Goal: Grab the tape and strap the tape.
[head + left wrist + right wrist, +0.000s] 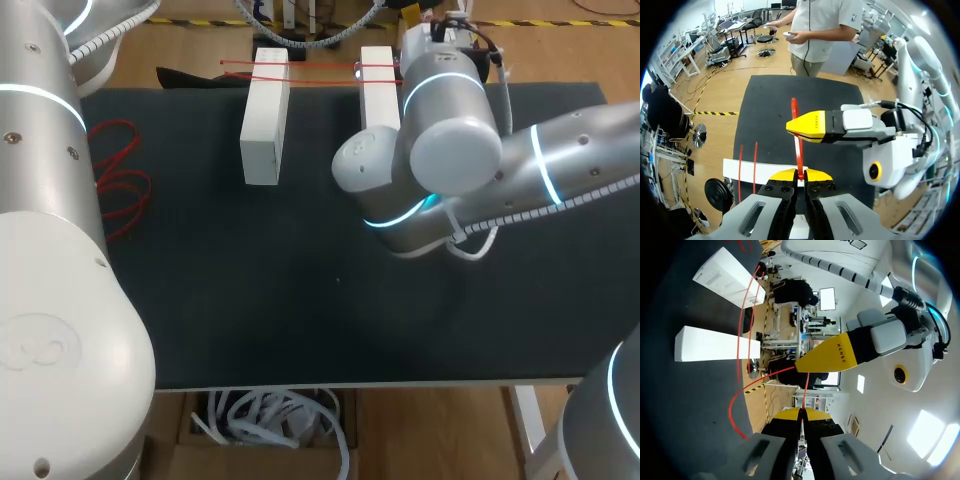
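You see the left tool [800,175] pinching the red tape [799,156]; the right tool [801,414] pinches it likewise; tape crosses two white blocks [266,118] on the bench [300,300].

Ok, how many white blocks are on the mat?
2. One white rectangular block lies at the black mat's far side, left of centre; the second block sits right of it, partly hidden behind the right arm.

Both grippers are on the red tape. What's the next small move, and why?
Probably ease the grippers apart to draw the red tape taut: the left gripper and right gripper are each shut on it, and it loops slack near the white blocks.
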Controlling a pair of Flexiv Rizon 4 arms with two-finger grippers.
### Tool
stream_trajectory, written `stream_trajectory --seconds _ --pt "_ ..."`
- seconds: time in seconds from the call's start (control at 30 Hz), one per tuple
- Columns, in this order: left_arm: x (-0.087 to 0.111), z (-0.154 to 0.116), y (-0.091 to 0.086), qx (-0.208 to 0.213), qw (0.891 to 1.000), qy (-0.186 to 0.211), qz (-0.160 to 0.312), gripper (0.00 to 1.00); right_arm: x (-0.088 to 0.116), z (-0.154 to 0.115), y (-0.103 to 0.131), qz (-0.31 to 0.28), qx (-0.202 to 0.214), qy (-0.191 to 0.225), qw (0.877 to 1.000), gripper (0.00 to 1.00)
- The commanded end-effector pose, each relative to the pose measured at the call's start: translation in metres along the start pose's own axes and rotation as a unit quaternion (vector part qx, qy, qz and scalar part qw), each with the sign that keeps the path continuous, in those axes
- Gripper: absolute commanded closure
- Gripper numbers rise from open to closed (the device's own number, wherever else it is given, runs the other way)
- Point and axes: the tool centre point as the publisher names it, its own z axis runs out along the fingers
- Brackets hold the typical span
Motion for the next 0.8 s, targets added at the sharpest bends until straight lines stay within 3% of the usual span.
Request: stream_trajectory --seconds 0.03,0.8 --pt "-0.0008 -0.0009 -0.0014 -0.003 1.0 0.001 -0.001 1.0 -0.0017 -0.0033 -0.0022 -0.001 -0.003 0.005 1.0 1.0" --pt "-0.0008 -0.0009 -0.0014 -0.003 1.0 0.001 -0.001 1.0 0.001 -0.0089 0.0077 0.0 -0.018 0.01 1.0 1.0"
